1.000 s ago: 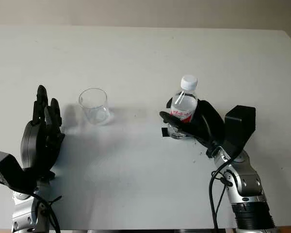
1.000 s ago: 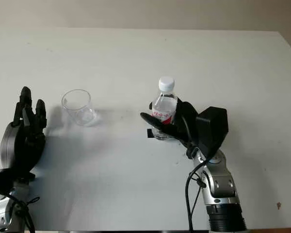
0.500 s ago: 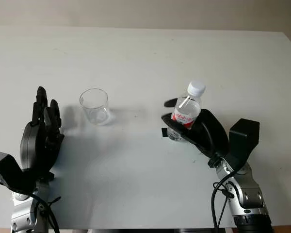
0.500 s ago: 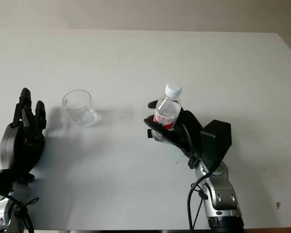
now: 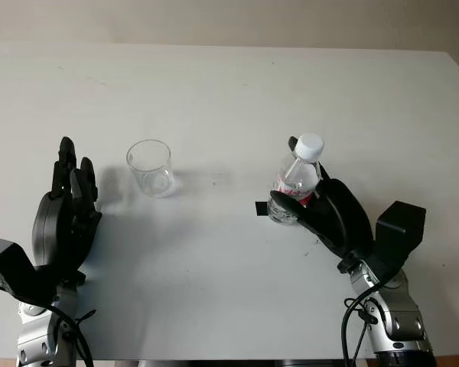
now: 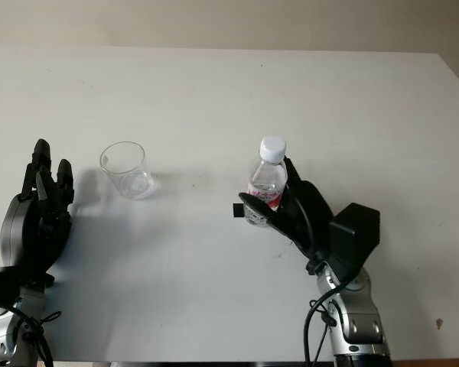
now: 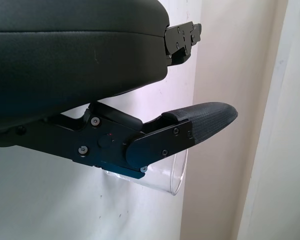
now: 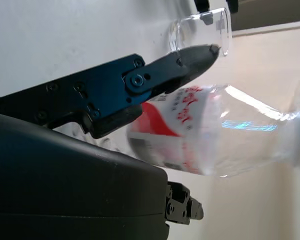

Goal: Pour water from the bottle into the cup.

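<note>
Your right hand (image 5: pixel 321 218) has its fingers spread open round the bottle (image 5: pixel 296 189), tilted and white cap on, so the grasp is not closed (uncapping, carrying and pouring remain, as I judge it). You see the cup (image 5: pixel 150 167) well off to that hand's left, nearer your open left hand (image 5: pixel 63 218). Your right wrist view adds the red label under a finger.

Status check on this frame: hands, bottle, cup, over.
Right hand open round bottle, cap on, tilted. Left hand open, beside the cup. Cup upright on table, path between them clear.
</note>
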Robot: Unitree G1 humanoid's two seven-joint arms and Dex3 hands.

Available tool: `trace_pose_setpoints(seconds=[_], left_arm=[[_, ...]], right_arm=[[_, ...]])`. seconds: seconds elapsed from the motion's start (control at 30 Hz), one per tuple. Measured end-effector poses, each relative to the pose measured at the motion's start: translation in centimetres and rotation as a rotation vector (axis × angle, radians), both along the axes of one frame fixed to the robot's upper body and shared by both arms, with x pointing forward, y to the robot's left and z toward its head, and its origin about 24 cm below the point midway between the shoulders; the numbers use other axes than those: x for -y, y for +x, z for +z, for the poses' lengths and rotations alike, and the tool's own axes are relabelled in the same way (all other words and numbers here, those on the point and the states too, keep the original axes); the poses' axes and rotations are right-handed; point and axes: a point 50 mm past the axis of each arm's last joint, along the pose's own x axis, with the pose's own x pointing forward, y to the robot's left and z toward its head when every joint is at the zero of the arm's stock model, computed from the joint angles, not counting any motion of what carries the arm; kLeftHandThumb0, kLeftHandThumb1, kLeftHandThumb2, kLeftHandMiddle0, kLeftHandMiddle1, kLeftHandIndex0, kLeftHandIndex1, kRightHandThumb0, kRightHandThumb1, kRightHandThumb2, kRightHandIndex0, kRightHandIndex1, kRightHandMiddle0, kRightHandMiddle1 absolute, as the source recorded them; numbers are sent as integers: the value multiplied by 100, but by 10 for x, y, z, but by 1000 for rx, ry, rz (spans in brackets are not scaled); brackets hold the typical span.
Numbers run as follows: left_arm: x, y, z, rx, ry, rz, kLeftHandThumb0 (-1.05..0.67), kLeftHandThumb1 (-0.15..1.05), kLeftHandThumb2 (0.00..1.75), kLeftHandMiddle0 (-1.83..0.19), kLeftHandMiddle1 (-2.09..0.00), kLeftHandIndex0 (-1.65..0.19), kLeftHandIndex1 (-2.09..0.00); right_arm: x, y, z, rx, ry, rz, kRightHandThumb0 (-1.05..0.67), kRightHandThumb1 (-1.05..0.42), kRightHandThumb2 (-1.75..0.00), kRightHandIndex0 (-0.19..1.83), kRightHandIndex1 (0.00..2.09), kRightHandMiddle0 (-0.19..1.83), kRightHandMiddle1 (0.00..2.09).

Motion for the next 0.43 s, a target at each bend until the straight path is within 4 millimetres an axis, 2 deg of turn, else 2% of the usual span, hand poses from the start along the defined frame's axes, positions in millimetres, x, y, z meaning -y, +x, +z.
trace_pose_setpoints(seconds=[0.17, 0.43], left_arm=[[0, 1, 0, 0, -1, -1, -73, 105, 73, 19, 0, 19, 0], [0, 1, 0, 5, 1, -1, -72, 105, 73, 19, 0, 19, 0]], right_arm=[[-2, -3, 6, 101, -21, -1, -94, -96, -6, -19, 0, -19, 0], [-7, -11, 11, 170, -23, -8, -92, -98, -6, -19, 0, -19, 0]])
